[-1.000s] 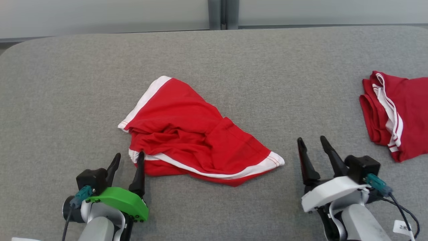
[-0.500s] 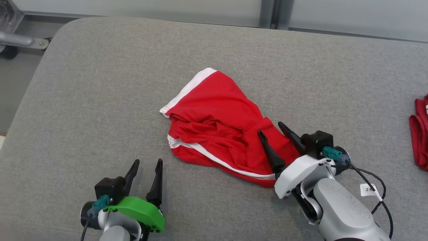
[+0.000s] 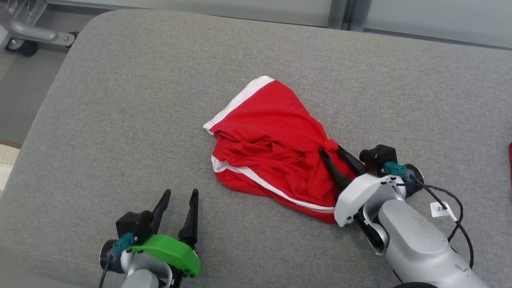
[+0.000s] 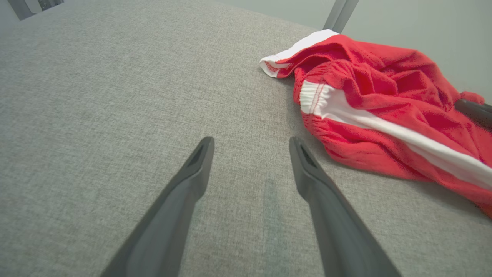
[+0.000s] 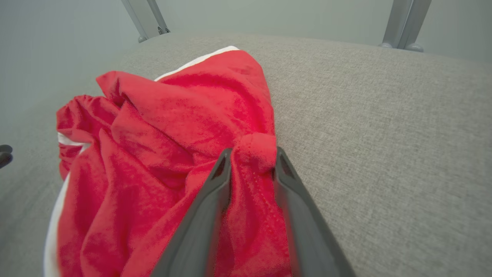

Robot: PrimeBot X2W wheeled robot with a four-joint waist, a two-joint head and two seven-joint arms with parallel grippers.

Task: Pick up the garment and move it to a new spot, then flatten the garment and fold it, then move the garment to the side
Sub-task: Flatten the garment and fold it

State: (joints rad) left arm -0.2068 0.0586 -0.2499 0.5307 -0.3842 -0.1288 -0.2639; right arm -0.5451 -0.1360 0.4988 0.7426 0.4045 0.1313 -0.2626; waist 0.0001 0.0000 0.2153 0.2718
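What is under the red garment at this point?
The red garment lies on the grey padded surface, which shows all around it. The right gripper pinches a bunch at its right edge. Whether anything lies beneath the crumpled folds cannot be seen.

At the head view's right edge, a red strip (image 3: 510, 154) is cut off and we cannot tell what it is. The right end effector (image 3: 329, 149) hides the garment (image 3: 272, 140) part under it. The print on the white tag (image 3: 440, 208) is too small for us to read.
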